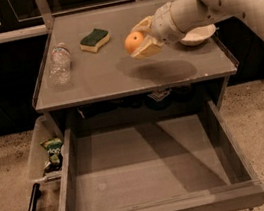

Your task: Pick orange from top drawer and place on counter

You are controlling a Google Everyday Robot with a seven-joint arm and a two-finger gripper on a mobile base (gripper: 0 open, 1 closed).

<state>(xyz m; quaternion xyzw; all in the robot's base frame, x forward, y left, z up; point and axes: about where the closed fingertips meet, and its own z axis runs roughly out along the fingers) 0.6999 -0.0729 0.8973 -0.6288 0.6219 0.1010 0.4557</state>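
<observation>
The orange (134,41) is held between the two pale fingers of my gripper (138,39), which is shut on it above the middle of the grey counter (96,75). The arm reaches in from the upper right. A shadow lies on the counter below the orange, so the fruit hangs a little above the surface. The top drawer (149,175) stands pulled wide open below the counter, and its grey interior holds nothing that I can see.
A clear plastic bottle (59,64) lies at the counter's left. A green and yellow sponge (95,39) lies at the back. A white bowl (196,36) sits behind my arm on the right. A pale bin (38,155) with snack packets stands left of the drawer.
</observation>
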